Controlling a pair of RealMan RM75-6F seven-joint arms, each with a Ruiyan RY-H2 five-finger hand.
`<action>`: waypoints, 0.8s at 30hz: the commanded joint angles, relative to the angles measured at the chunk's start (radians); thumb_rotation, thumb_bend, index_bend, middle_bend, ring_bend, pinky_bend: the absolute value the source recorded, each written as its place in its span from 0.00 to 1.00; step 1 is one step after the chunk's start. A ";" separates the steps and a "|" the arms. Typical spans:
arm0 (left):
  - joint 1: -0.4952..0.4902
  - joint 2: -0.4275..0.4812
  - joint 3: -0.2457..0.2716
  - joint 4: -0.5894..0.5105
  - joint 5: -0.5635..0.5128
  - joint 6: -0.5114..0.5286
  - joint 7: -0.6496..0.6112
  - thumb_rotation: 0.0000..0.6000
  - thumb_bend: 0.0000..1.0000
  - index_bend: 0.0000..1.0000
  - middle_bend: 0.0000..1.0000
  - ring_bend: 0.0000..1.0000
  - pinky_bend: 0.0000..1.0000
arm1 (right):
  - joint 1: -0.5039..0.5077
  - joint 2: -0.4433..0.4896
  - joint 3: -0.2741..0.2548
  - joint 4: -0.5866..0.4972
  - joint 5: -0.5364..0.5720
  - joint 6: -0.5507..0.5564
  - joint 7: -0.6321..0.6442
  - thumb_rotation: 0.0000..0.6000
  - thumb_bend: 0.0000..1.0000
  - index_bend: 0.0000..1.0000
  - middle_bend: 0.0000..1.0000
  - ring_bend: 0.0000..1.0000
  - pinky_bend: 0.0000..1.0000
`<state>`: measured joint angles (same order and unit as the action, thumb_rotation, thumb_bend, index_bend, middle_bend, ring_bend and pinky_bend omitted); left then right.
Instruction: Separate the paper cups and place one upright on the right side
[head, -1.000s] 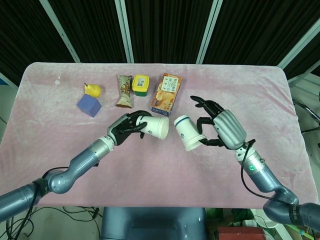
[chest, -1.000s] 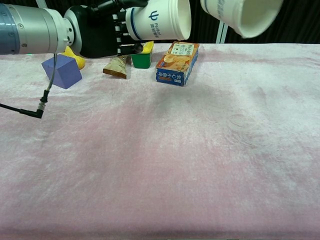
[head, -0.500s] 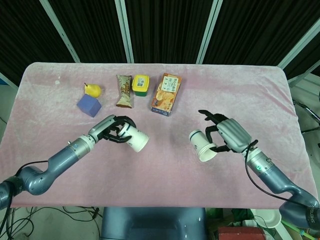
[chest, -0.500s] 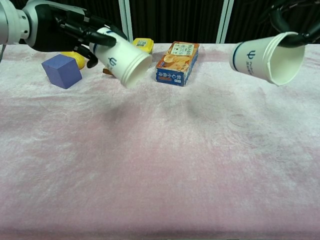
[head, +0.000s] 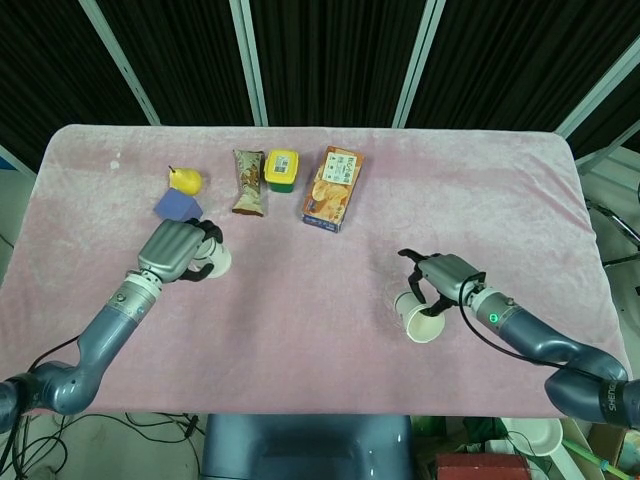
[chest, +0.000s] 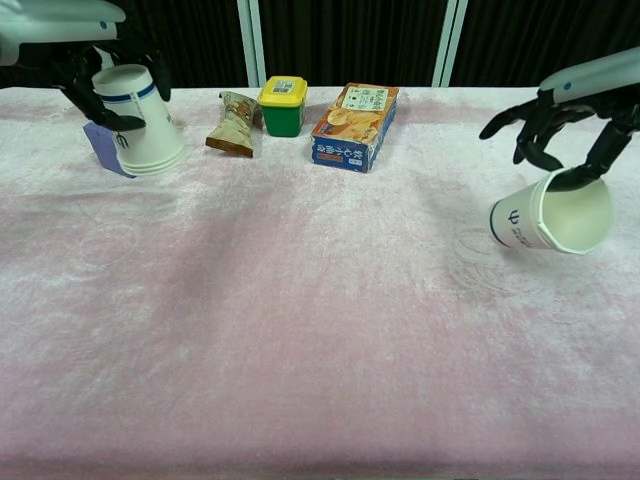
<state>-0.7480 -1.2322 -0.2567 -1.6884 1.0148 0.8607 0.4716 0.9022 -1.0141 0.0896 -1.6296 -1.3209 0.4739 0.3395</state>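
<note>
On the table's (chest: 320, 330) right side, the right hand (chest: 565, 115) held a tilted cup (chest: 552, 214) by its rim, just above the cloth. Far left, the left hand (head: 175, 250) grasped another cup (chest: 138, 120) mouth-down beside the blue block (head: 178, 204).

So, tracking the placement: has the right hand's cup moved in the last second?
Yes. The right hand carried its paper cup lower and away from the snack box.
</note>
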 joint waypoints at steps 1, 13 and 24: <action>-0.013 -0.069 0.092 0.081 -0.017 0.039 -0.003 1.00 0.51 0.48 0.50 0.34 0.63 | 0.047 -0.028 -0.012 0.026 0.069 -0.069 -0.055 1.00 0.36 0.87 0.02 0.20 0.18; 0.008 -0.167 0.135 0.228 0.084 0.021 -0.159 1.00 0.51 0.48 0.49 0.34 0.63 | 0.127 -0.099 -0.056 0.066 0.249 -0.134 -0.185 1.00 0.36 0.84 0.01 0.18 0.18; 0.017 -0.208 0.154 0.299 0.118 0.011 -0.211 1.00 0.51 0.48 0.49 0.34 0.63 | 0.219 -0.108 -0.127 0.080 0.392 -0.198 -0.233 1.00 0.36 0.48 0.00 0.14 0.18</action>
<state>-0.7316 -1.4386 -0.1033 -1.3905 1.1325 0.8726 0.2626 1.1129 -1.1192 -0.0263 -1.5530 -0.9408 0.2804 0.1129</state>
